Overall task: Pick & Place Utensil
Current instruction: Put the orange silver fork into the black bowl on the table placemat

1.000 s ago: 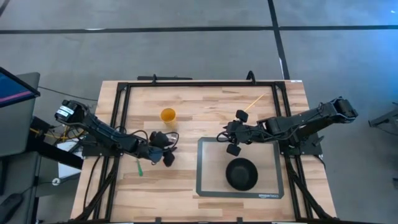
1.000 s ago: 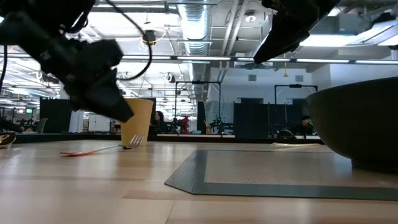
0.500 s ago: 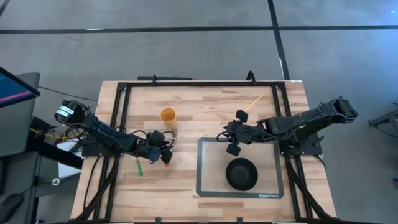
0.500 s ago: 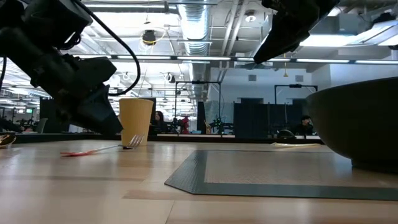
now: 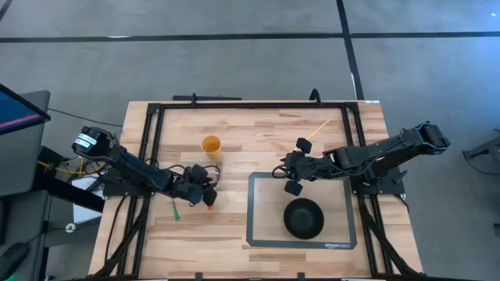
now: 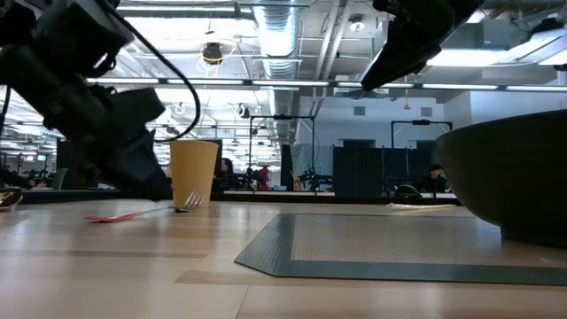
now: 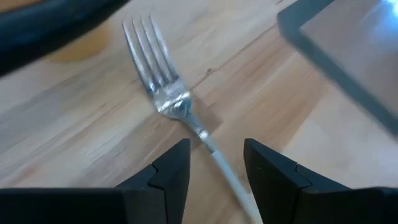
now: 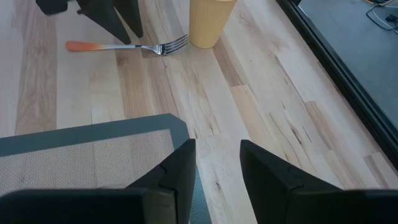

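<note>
The fork, metal tines [image 7: 149, 43] and orange handle [image 8: 81, 45], lies flat on the wooden table beside the yellow cup [image 5: 211, 144]. My left gripper [image 7: 214, 168] is open and low over the fork; its fingers stand on either side of the thin shaft without touching it. In the high view the left gripper [image 5: 203, 190] hides most of the fork; only the orange handle end [image 5: 209, 204] and the metal tines show. My right gripper [image 5: 293, 168] hangs open above the far left corner of the grey mat [image 5: 262, 234].
A black bowl [image 5: 303, 218] sits on the grey mat. A green utensil [image 5: 176, 211] lies near the left gripper toward the table's left. A thin yellow stick [image 5: 319, 127] lies by the far right corner. A black frame [image 5: 152, 140] borders the tabletop.
My left gripper has come down toward the fork and drawn back slightly toward the table's left, uncovering the orange handle end in the high view. The fork has stayed where it was.
</note>
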